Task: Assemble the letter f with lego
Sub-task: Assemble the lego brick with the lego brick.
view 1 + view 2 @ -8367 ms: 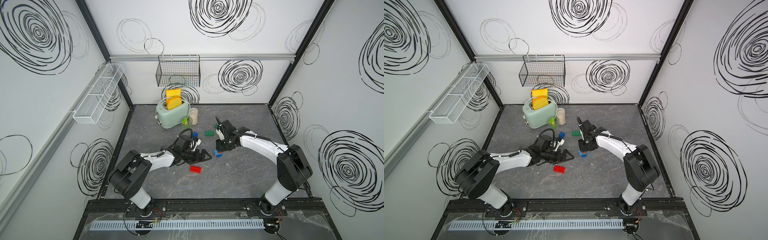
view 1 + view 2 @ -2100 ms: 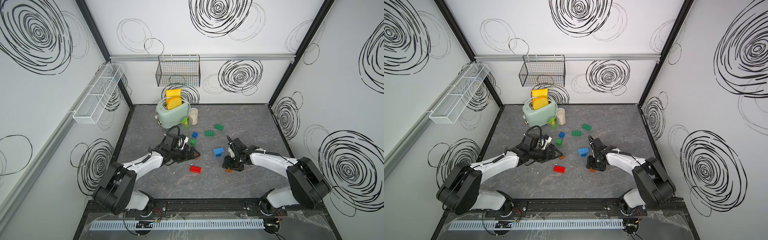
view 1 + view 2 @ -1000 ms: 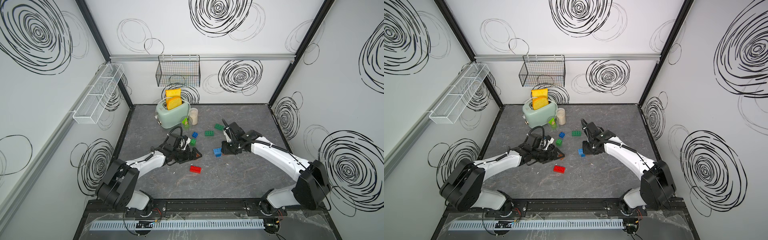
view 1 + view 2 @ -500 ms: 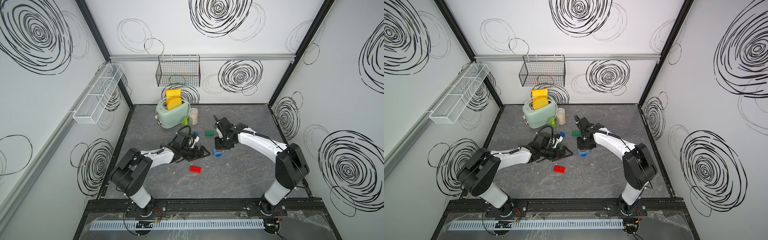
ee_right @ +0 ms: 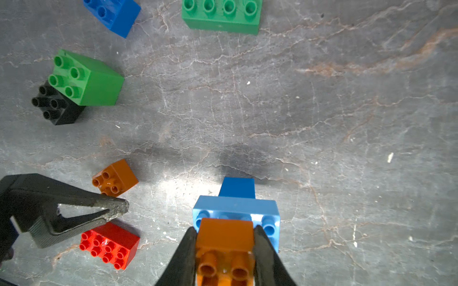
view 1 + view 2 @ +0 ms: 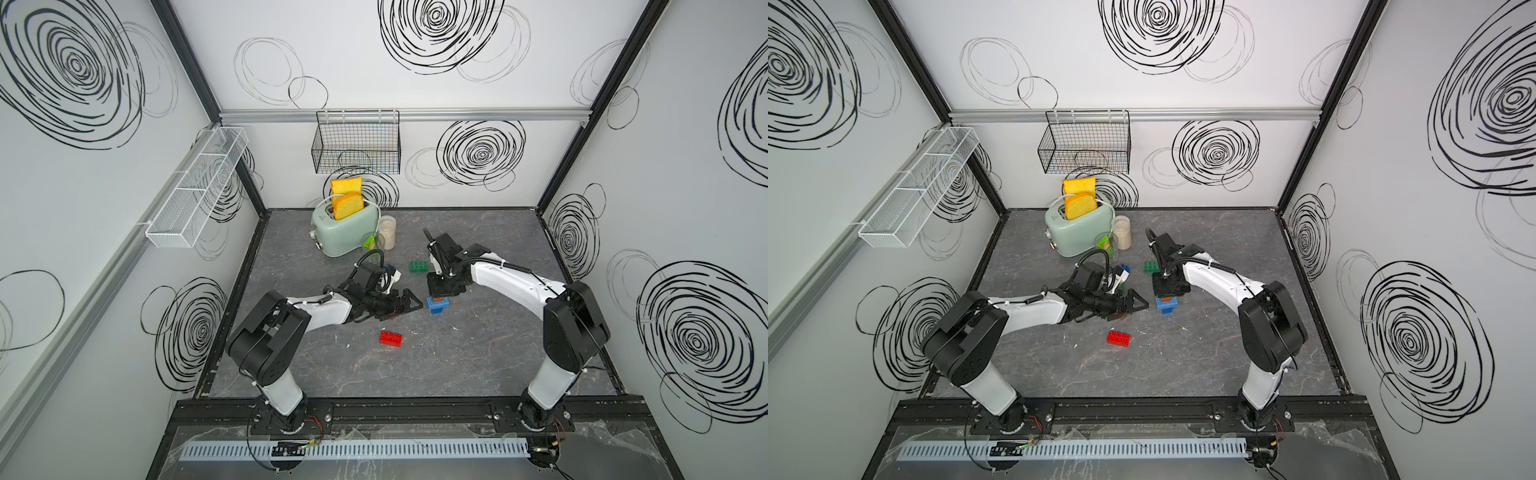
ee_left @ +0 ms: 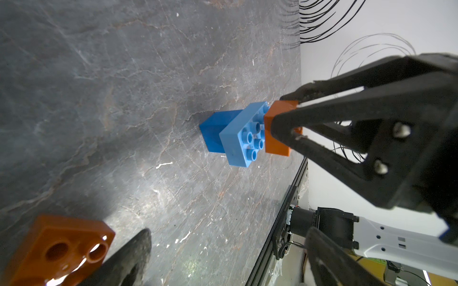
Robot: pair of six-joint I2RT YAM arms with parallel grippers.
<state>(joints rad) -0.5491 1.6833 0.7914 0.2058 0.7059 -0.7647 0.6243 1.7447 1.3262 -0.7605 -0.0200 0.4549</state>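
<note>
We see the right gripper (image 5: 225, 229) clenched on an orange brick (image 5: 225, 237), which is just above the light blue brick (image 5: 235, 208) atop a blue brick (image 5: 236, 188). This stack stands just right of centre in both top views, where the claw hides most of the orange one. The left gripper (image 6: 405, 305) lies released beside a second orange brick (image 5: 115, 179), which its fingers nearly cover from above. The right wrist frame cuts off a green oblong brick (image 5: 220, 14).
</note>
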